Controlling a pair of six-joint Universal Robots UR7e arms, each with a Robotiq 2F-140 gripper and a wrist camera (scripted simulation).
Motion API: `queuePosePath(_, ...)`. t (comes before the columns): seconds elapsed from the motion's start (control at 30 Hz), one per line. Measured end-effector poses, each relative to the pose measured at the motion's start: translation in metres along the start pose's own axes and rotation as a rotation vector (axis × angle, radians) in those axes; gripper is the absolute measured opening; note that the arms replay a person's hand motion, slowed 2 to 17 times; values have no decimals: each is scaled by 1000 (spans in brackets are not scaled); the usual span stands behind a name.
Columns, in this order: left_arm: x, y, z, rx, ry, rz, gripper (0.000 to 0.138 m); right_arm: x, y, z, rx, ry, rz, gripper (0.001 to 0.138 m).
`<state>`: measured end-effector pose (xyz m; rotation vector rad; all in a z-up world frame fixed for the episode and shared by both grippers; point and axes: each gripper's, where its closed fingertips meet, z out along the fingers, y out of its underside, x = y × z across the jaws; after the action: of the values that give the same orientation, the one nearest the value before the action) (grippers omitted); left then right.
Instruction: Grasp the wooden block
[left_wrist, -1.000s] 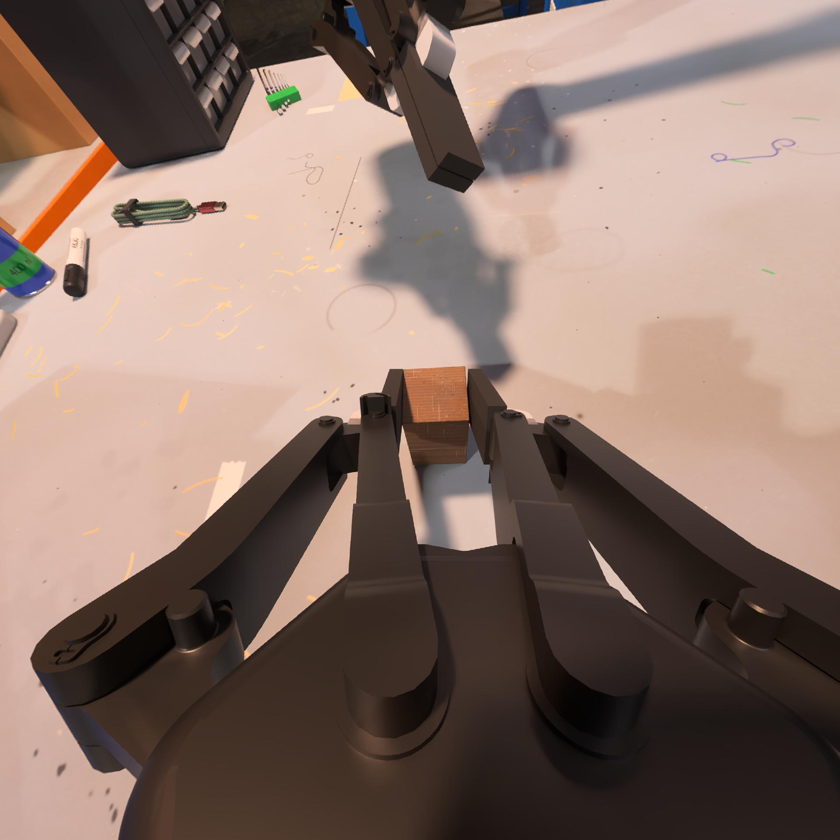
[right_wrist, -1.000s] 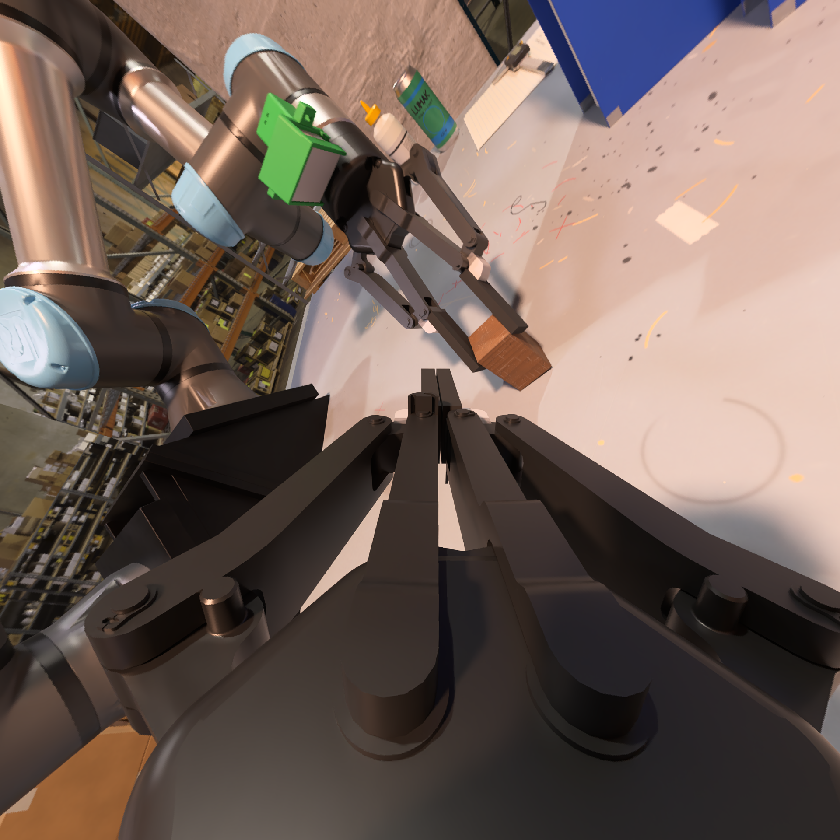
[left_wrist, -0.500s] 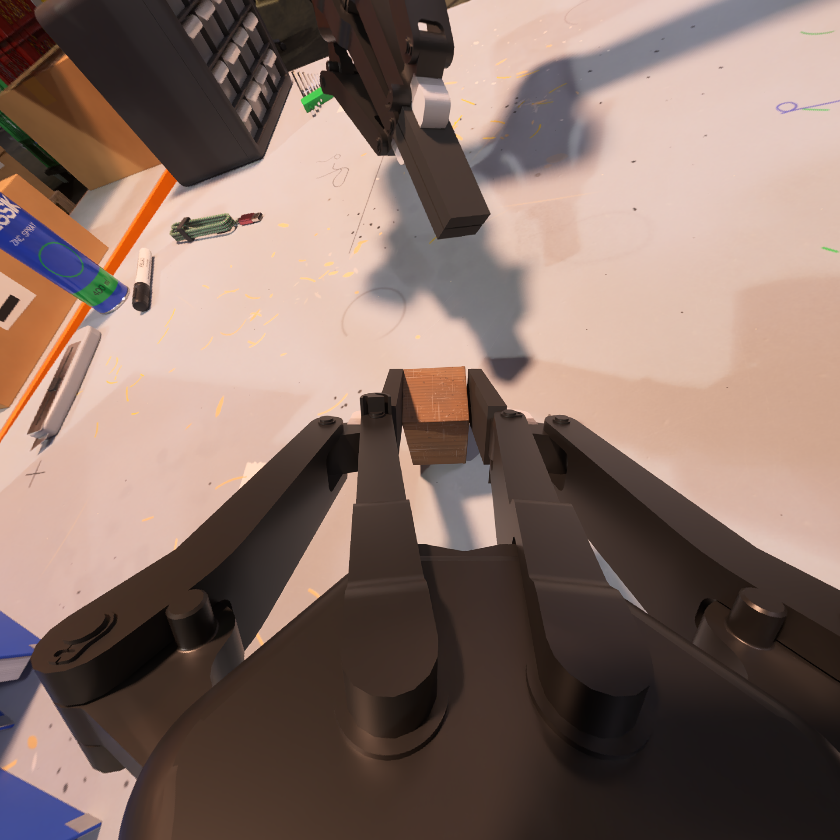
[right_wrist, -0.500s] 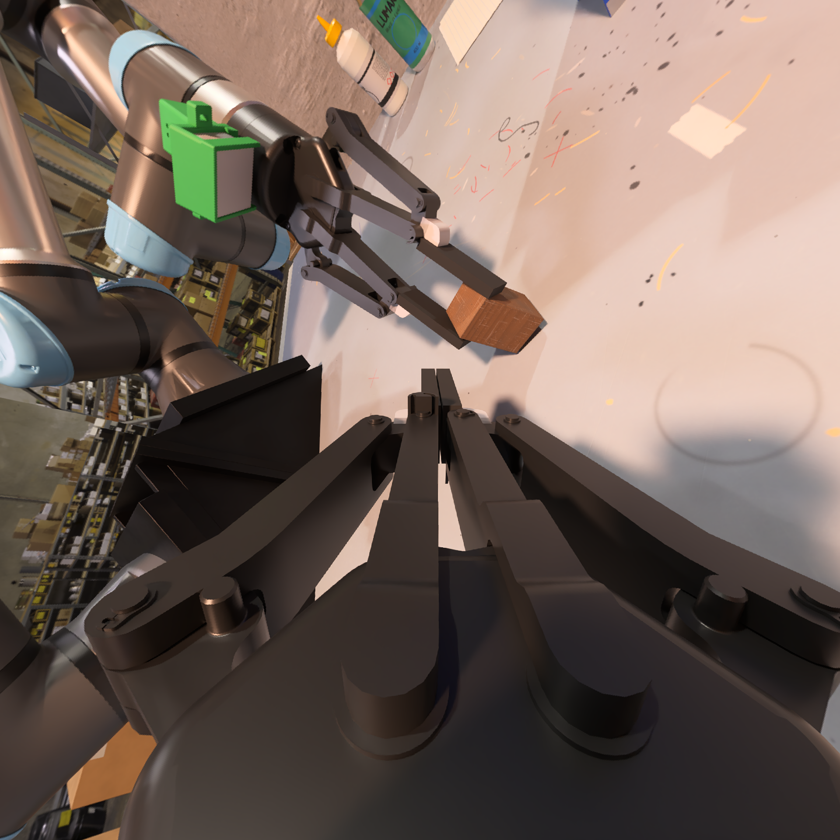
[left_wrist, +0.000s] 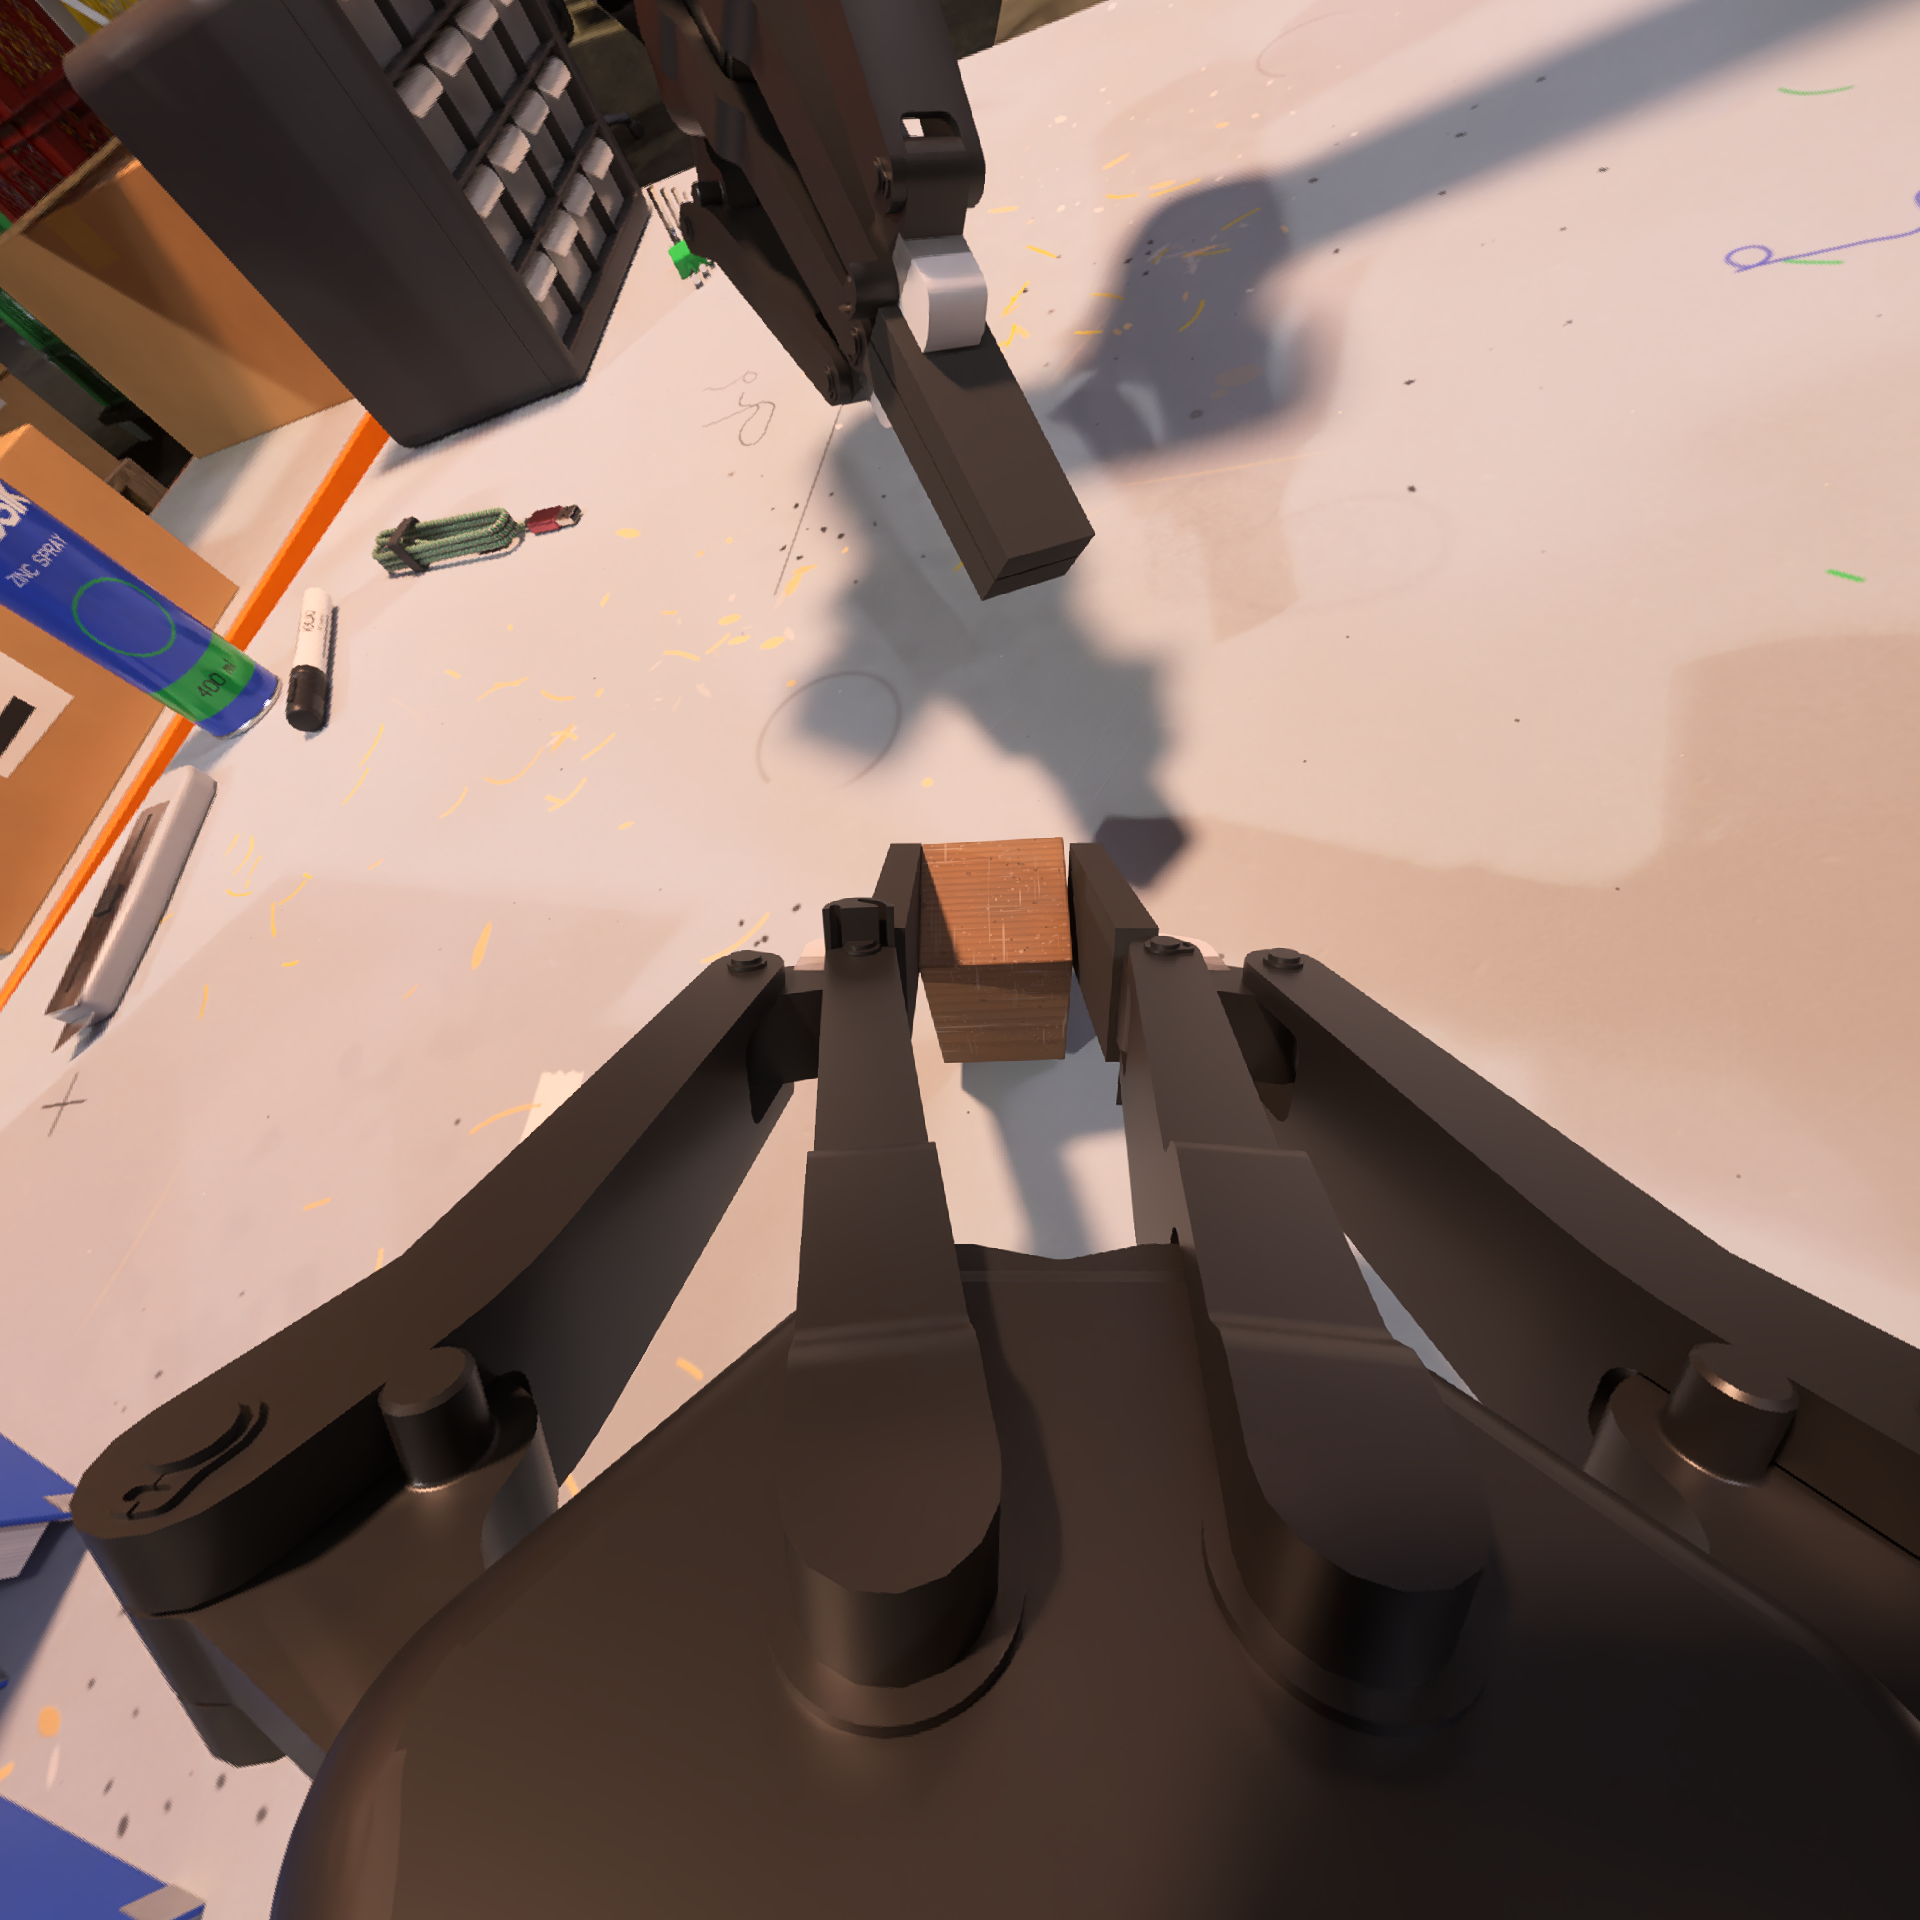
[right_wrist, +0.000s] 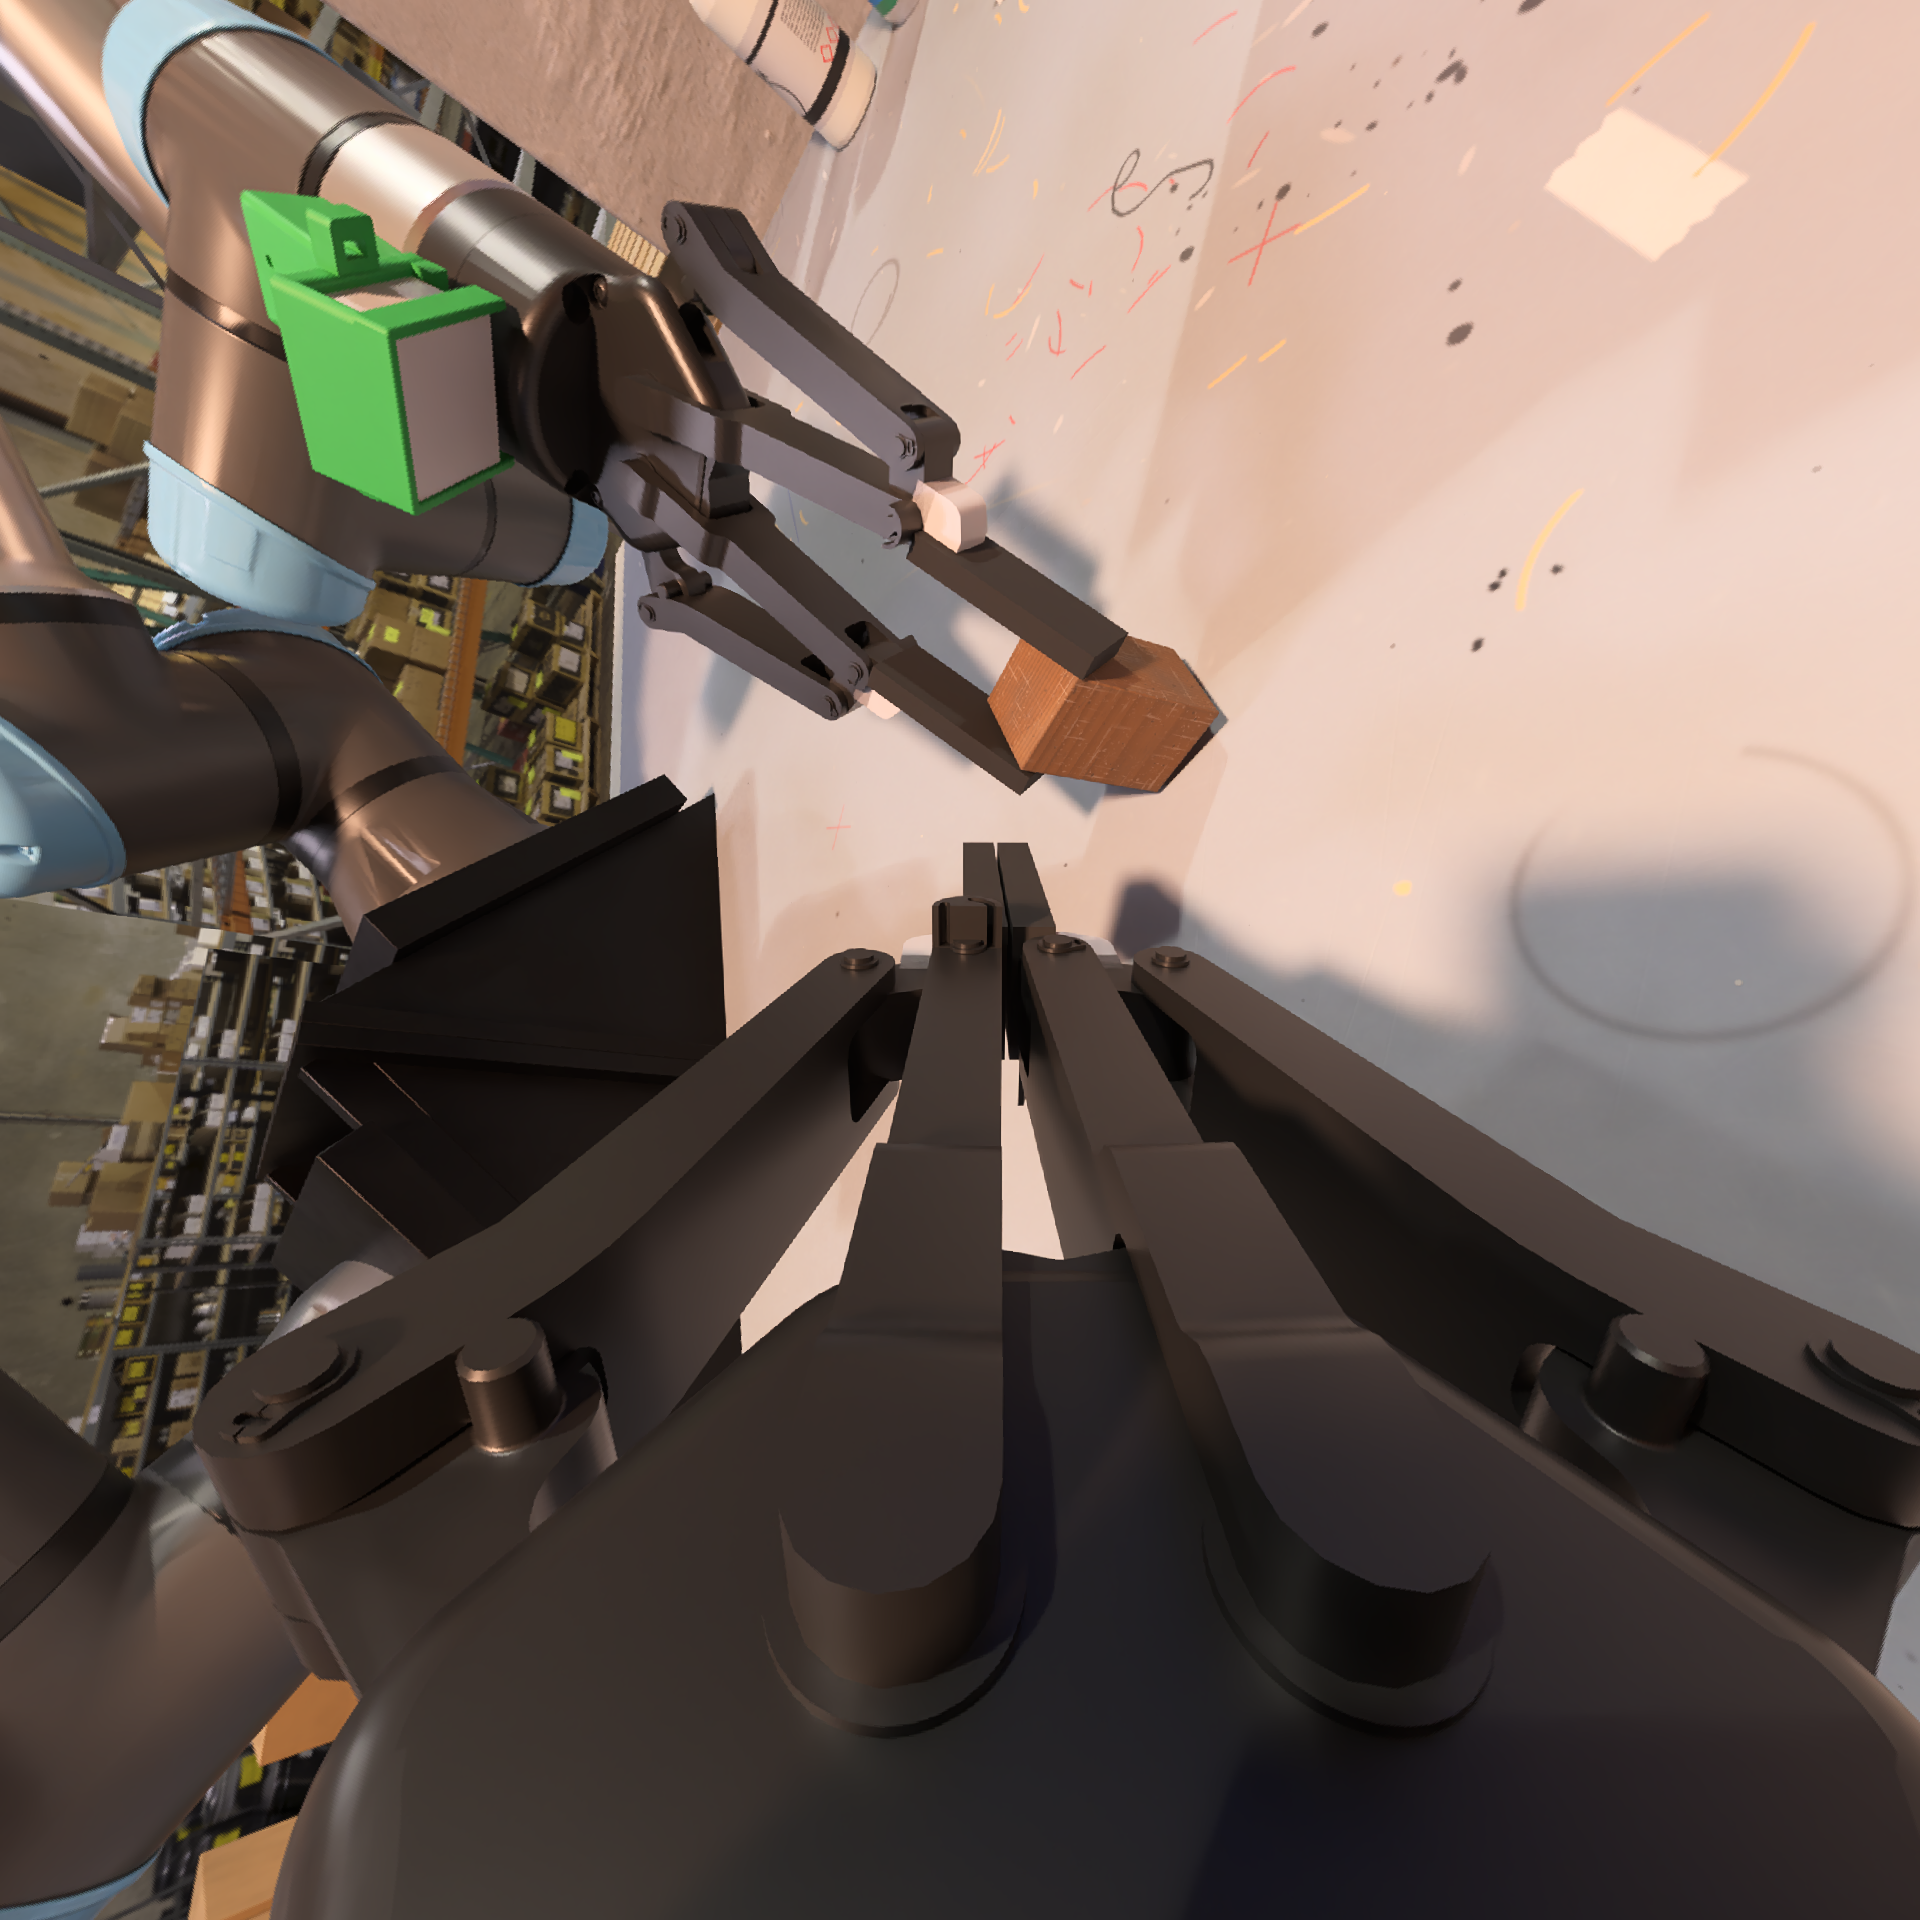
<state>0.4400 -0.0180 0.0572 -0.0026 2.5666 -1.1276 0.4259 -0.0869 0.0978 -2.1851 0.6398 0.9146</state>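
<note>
The wooden block (left_wrist: 995, 940) is a small brown cube held between the two pads of my left gripper (left_wrist: 995, 894), which is shut on it and holds it above the pale table (left_wrist: 1455, 935). The block's shadow lies on the table just beyond it. In the right wrist view the same block (right_wrist: 1107, 717) shows clamped in the left gripper (right_wrist: 1049, 707), clear of the table. My right gripper (right_wrist: 995, 868) is shut and empty, its fingers pressed together, a short way from the block. It also shows in the left wrist view (left_wrist: 1023, 561), hanging above the table beyond the block.
A black drawer cabinet (left_wrist: 364, 197) stands at the far left. A green coiled cable (left_wrist: 457, 535), a marker (left_wrist: 310, 660), a blue spray can (left_wrist: 125, 634) and a utility knife (left_wrist: 130, 904) lie along the left edge. A white bottle (right_wrist: 800, 52) is at the table's end.
My left gripper still holds the block above the table. The right gripper appears nearer to the block and stays shut.
</note>
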Motion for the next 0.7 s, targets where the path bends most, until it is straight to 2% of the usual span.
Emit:
queuePosePath(0.3, 2, 2, 0, 8, 16, -18, 38, 2, 2, 5, -40, 7, 34, 1)
queuePosePath(0.7, 3, 2, 0, 10, 22, -24, 38, 8, 3, 7, -52, 4, 90, 1)
